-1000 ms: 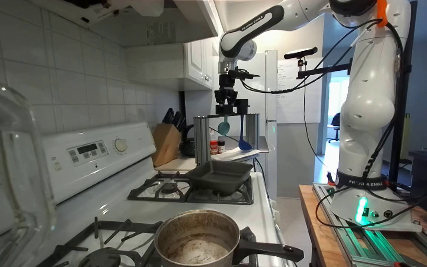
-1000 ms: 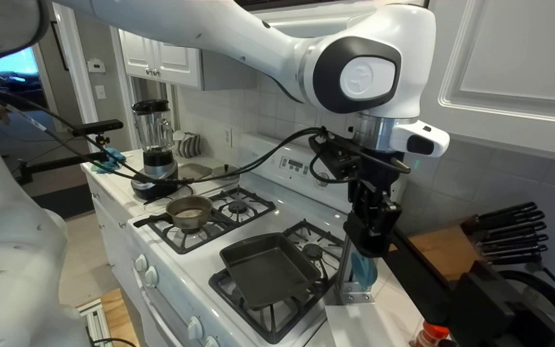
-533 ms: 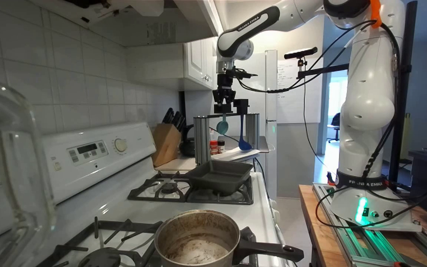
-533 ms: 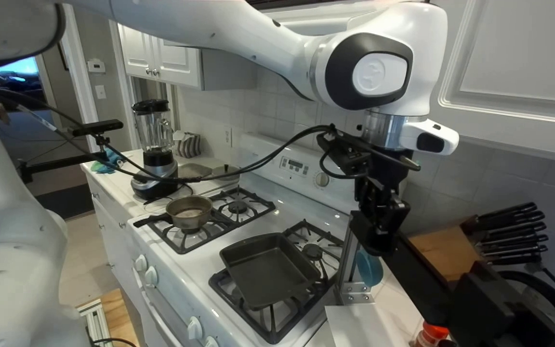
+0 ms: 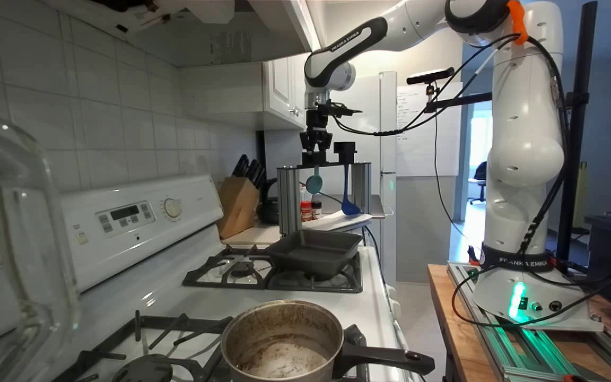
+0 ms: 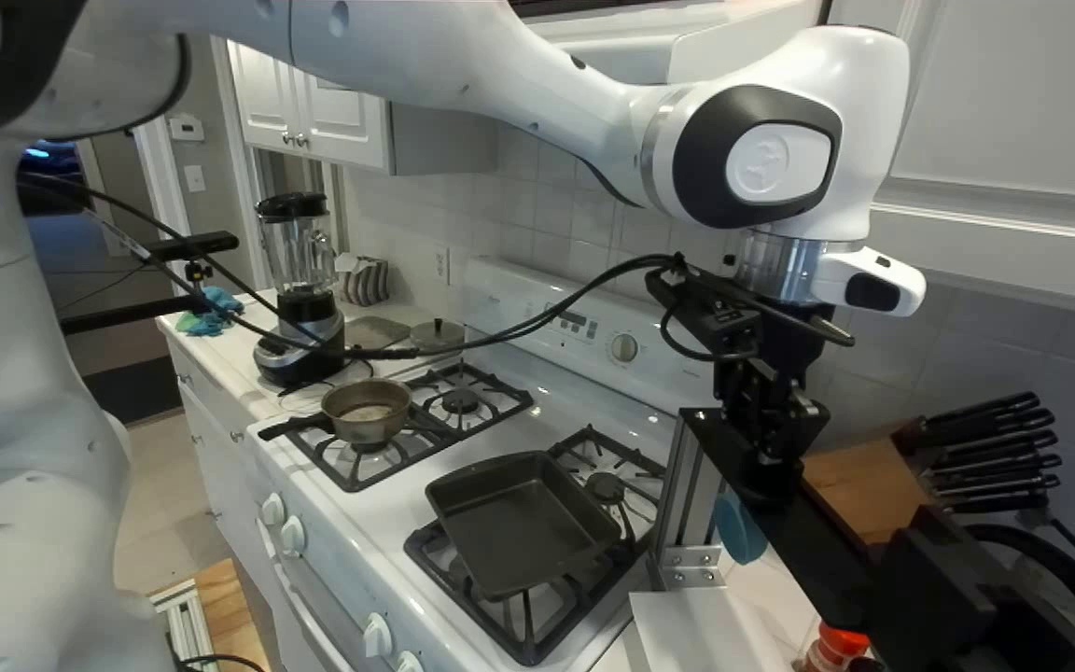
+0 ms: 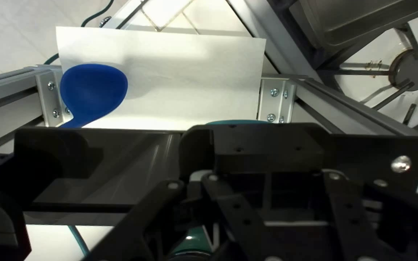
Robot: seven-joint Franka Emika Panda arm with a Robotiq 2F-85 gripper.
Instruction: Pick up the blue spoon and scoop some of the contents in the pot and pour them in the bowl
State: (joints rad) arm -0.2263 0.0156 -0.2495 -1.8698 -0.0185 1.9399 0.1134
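In an exterior view, the gripper (image 5: pixel 316 150) hung over a metal stand (image 5: pixel 288 201), toward the side nearer the tiled wall (image 5: pixel 141 138), with its jaws clenched on the dark block (image 5: pixel 314 158) at the top of the blue spoon (image 5: pixel 314 184). The spoon pointed straight down, its pale teal scoop below the top of the stand. Farther along hung a dark blue ladle (image 5: pixel 349 206) with its own black block (image 5: pixel 345 152). A square black pan (image 5: pixel 313 252) sat on the stove (image 5: pixel 220 304) next to the stand. The pot (image 5: pixel 282 323) stood on the grate closer to the camera, its dark handle turned toward the stove's front edge; what made the pale patch on its bottom could not be told.

In an exterior view that took in a blender (image 6: pixel 300 303), the spoon's block overlapped the stand's black crossbar (image 6: pixel 822 546); whether it touched the bar could not be told. The scoop showed beneath. The pot stood on the far grate, with the pan between it and the spoon.

In the wrist view, the gripper's dark linkage filled the lower part, and the block lay across in front of it. Only a thin teal edge of the scoop peeked out past the block. The ladle's head showed over a white sheet of paper (image 7: pixel 180 96), and a corner of the pan and a round burner cap (image 7: pixel 414 69) were at the upper right.
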